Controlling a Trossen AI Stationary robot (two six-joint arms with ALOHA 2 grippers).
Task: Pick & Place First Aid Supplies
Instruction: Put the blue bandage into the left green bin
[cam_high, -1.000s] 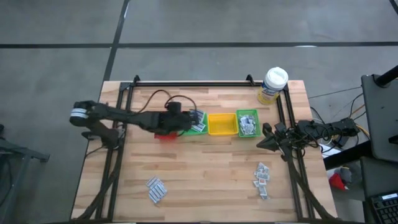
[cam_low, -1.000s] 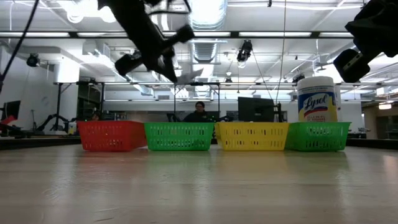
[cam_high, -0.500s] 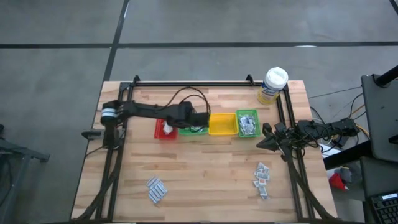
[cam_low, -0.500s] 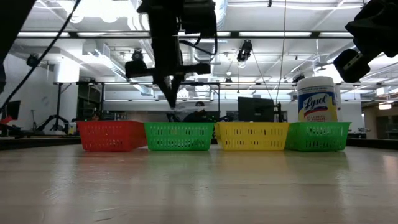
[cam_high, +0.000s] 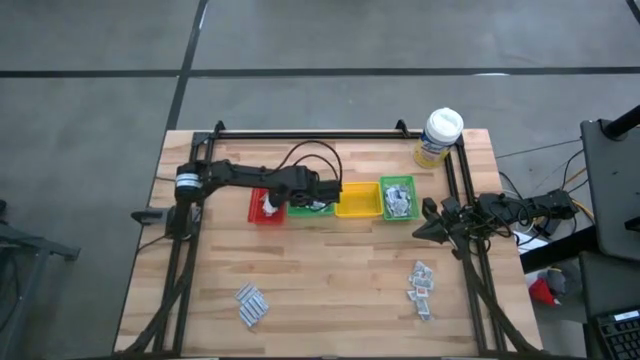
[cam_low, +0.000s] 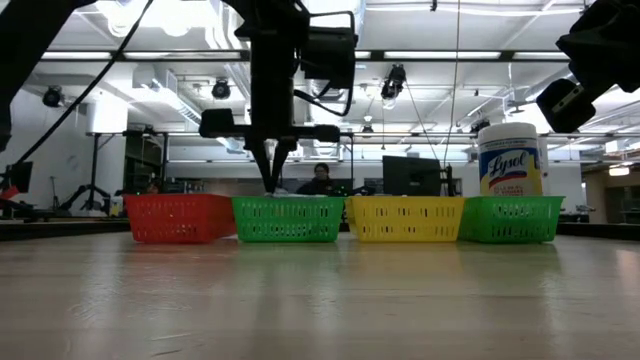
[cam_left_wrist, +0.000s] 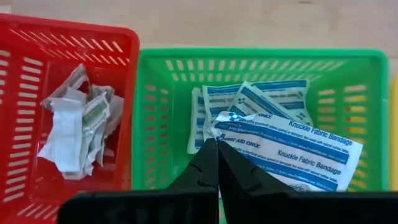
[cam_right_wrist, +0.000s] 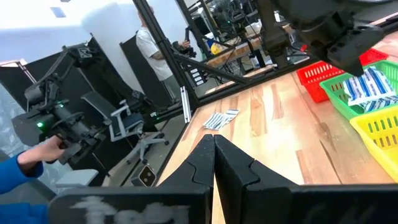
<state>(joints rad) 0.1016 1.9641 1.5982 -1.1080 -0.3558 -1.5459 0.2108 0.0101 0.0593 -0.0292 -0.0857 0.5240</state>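
First aid supplies, sorted and loose: white-blue knuckle fabric bandage sachets (cam_left_wrist: 280, 143) lie stacked in the left green bin (cam_left_wrist: 367, 81), centre of the left wrist frame, the topmost sachet tilted and touching the tips of the left gripper (cam_left_wrist: 216, 144), whose jaws are pressed together at the sachet's corner; whether the corner is pinched cannot be told. Crumpled white and pale green wrappers (cam_left_wrist: 78, 127) fill the red bin (cam_left_wrist: 25, 43) just left of it. In the high view, the row runs red bin, green bin, yellow bin (cam_high: 357, 199), then a second green bin (cam_high: 398, 197) holding grey-silver sachets, across the middle of the frame. Two loose clusters rest on the wooden counter (cam_high: 330, 270): a grey-silver sachet cluster (cam_high: 251, 304) at lower left, a mixed sachet cluster (cam_high: 422, 286) at lower right. A white-lidded yellow wipes tub (cam_high: 439, 136) stands at upper right. The right gripper (cam_high: 418, 232) hangs at the counter's right edge, clear of all supplies, its jaws together and empty. A person (cam_low: 320, 180) sits in the room behind the bins in the low view.
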